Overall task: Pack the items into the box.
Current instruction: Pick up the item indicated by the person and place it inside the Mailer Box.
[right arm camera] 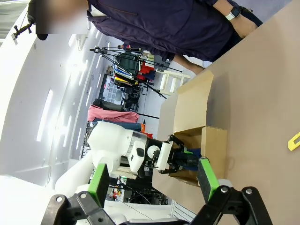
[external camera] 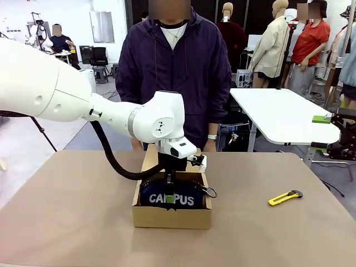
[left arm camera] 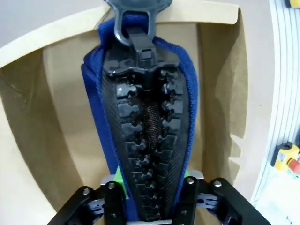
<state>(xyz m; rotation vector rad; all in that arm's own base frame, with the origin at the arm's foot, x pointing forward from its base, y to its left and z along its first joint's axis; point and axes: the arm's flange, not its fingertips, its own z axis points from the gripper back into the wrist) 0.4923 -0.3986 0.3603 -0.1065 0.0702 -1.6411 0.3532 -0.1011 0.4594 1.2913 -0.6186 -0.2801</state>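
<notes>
The navy pouch (external camera: pixel 171 198) lettered "CAMPUS" stands on edge inside the brown cardboard box (external camera: pixel 172 216) at mid-table. My left gripper (external camera: pixel 169 182) reaches down into the box and is shut on the pouch's top edge. The left wrist view has the fingers (left arm camera: pixel 187 187) pinching the pouch (left arm camera: pixel 143 108) along its black zipper, with the box wall (left arm camera: pixel 220 84) around it. The yellow-and-black utility knife (external camera: pixel 285 197) lies on the table right of the box. My right gripper (external camera: pixel 322 132) hangs open at the far right, off the table; its pads (right arm camera: pixel 206 179) are wide apart. The stapler is out of view.
A person in a dark jacket (external camera: pixel 172 72) stands at the far edge, right behind the box's raised lid flap (external camera: pixel 150 159). The right wrist view takes in the box (right arm camera: pixel 213 140) and the knife's tip (right arm camera: pixel 294 140) from the side. A white table (external camera: pixel 283 114) stands behind at the right.
</notes>
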